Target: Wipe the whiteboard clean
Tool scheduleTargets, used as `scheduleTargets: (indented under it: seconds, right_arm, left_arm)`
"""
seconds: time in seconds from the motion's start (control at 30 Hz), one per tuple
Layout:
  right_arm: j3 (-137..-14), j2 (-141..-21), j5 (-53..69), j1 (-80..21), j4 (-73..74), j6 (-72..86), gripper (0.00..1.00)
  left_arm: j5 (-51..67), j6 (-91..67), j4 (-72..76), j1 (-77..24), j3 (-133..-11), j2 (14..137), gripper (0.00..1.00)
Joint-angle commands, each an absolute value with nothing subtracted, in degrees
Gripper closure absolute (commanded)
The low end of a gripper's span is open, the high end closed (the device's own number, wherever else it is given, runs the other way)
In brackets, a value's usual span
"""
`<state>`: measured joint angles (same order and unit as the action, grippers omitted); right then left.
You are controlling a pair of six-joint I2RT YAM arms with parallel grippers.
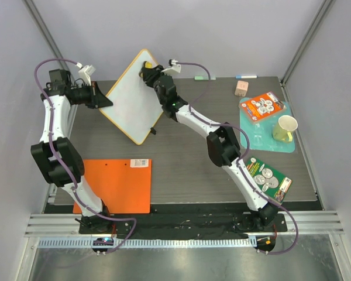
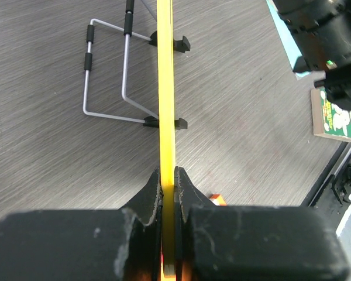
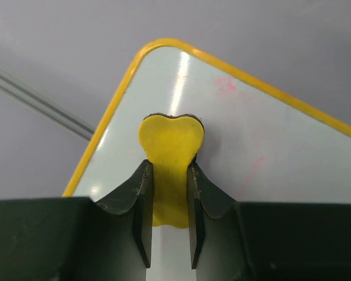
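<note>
The flat white, yellow-rimmed whiteboard [image 1: 131, 99] stands tilted at the far left of the grey bench [image 1: 181, 170], left pincer [image 2: 167, 175] clamped on its rim, right pincer [image 3: 169, 168] clamped on a yellow heart-shaped eraser [image 3: 169, 137] at its top corner; a hard wipe might lever the board from that rim grip

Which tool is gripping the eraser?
The right tool, shut on the yellow eraser held against the whiteboard near its corner; the left tool only clamps the board's yellow rim.
</note>
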<state>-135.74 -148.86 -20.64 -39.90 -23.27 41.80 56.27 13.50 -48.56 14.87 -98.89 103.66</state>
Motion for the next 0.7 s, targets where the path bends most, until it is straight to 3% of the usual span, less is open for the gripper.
scheduleTargets:
  seconds: [0.0,0.2,0.47,0.67]
  right_arm:
    - [-127.6,-148.1,-20.7,-36.9,-18.6,43.4,0.99]
    - [-113.9,-144.8,-19.7,-34.9,-21.7,44.1,0.99]
    - [-107.6,-143.8,-13.8,-34.5,-25.1,44.6,0.99]
    - [-92.3,-133.9,-16.6,-34.7,-31.9,44.0,0.99]
  left_arm:
    - [61.1,14.7,-53.0,12.5,-99.5,102.6,1.0]
    - [60.3,15.6,-53.7,12.5,-99.5,102.4,1.0]
    - [60.2,16.2,-54.2,12.4,-98.9,102.1,1.0]
    - [59.6,15.2,-53.8,12.5,-99.8,102.2,1.0]
